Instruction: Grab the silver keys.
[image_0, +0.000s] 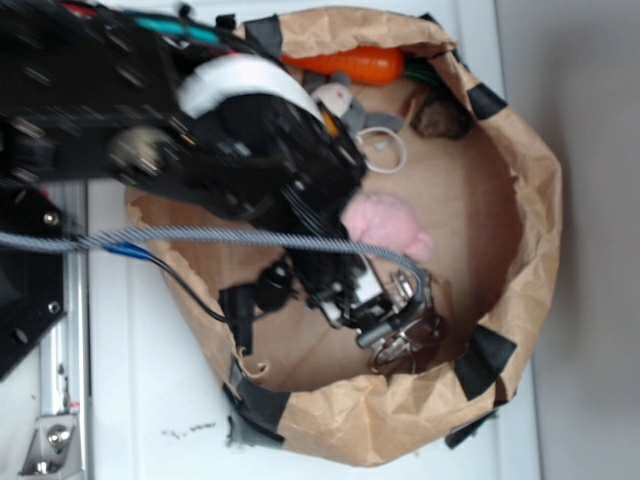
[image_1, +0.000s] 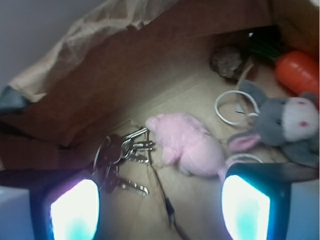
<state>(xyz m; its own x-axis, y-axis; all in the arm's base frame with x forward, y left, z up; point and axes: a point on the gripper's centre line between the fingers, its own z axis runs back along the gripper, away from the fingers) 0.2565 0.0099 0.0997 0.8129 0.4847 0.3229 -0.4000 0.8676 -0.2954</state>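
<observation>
Container: we recorded a brown paper bag (image_0: 520, 190), its rim rolled down and patched with black tape, standing on a white bench (image_0: 150, 400).
Silver keys: we found the silver keys (image_1: 122, 155) lying on the bag floor, just left of the pink toy, nearly touching it; in the exterior view the bunch (image_0: 400, 315) sat near the bag's lower wall, partly covered by the arm.
Pincer: we saw the pincer (image_1: 160, 207) spread wide inside the bag, holding nothing, its two fingers (image_1: 75, 210) at the near edge of the wrist view; the keys lay just beyond the left one.
Pink toy: we noted a pink plush toy (image_1: 187, 145) in the middle of the bag floor, between the keys and the grey toy.
Grey toy: we noted a grey plush animal (image_1: 287, 122) with a white face, to the right.
Rings: we listed thin white rings (image_1: 235, 107) beside the grey toy.
Carrot: we listed an orange toy carrot (image_1: 300, 72) at the far right.
Brown lump: we could not identify a dark round item (image_1: 227, 62) at the far wall.
</observation>
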